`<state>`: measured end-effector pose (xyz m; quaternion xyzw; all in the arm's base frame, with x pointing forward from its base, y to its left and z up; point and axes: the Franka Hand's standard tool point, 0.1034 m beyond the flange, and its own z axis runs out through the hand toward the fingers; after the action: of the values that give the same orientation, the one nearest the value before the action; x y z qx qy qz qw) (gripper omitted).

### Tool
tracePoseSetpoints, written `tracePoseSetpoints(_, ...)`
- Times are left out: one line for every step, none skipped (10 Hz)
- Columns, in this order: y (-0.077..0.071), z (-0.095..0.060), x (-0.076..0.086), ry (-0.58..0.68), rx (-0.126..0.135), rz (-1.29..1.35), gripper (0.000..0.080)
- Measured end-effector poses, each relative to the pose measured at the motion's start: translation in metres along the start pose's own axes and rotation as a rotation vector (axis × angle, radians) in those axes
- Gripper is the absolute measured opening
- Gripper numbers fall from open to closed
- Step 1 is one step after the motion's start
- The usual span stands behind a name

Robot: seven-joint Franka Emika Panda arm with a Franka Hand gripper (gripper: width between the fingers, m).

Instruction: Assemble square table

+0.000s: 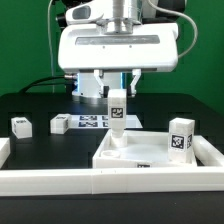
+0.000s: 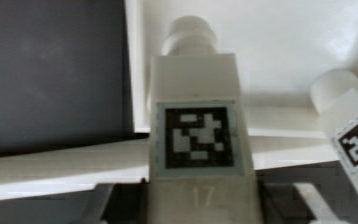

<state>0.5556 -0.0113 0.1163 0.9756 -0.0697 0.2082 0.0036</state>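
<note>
The fingers (image 1: 101,86) are closed narrowly on the upper end of an upright leg (image 1: 117,108), its foot directly below them at a corner of the tabletop (image 1: 145,153); if seated tilted or off-centre, the leg could jam, slip or topple on release.

Tabletop slab (image 1: 150,157): 1. Legs: 4 tot. 2 upright at slab: middle leg (image 1: 117,108), corner leg (image 1: 180,135) toward exterior view's right. 2 lying loose, exterior view's left: outer leg (image 1: 20,125), inner leg (image 1: 60,125). Marker board (image 1: 90,122): 1, far side. White rails (image 1: 100,181): 3 stretches visible.
</note>
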Motion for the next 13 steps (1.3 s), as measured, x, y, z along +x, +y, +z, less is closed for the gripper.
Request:
tracePoseSetpoints(0.002,0.001,0.01,-0.006,0.003,0.007,0.029)
tracePoseSetpoints(0.006,0.003,0.021,-0.009,0.005,0.017,0.029)
tracePoseSetpoints(0.009,0.006,0.029,-0.016,0.006,0.026,0.029)
tracePoseSetpoints(0.009,0.006,0.028,-0.014,0.005,0.025,0.029)
tracePoseSetpoints(0.009,0.007,0.028,-0.015,0.005,0.024,0.029)
tracePoseSetpoints(0.009,0.007,0.028,-0.015,0.005,0.025,0.029)
tracePoseSetpoints(0.009,0.007,0.027,-0.016,0.005,0.025,0.029)
tracePoseSetpoints(0.012,0.007,0.028,-0.014,0.003,0.018,0.029)
tracePoseSetpoints(0.013,0.007,0.033,0.003,0.001,0.019,0.029)
tracePoseSetpoints(0.011,0.009,0.037,0.004,0.002,0.018,0.029)
tracePoseSetpoints(0.011,0.009,0.04,0.02,0.001,0.016,0.029)
tracePoseSetpoints(0.009,0.009,0.04,0.024,0.002,0.013,0.029)
tracePoseSetpoints(0.007,0.009,0.043,0.055,-0.002,0.009,0.029)
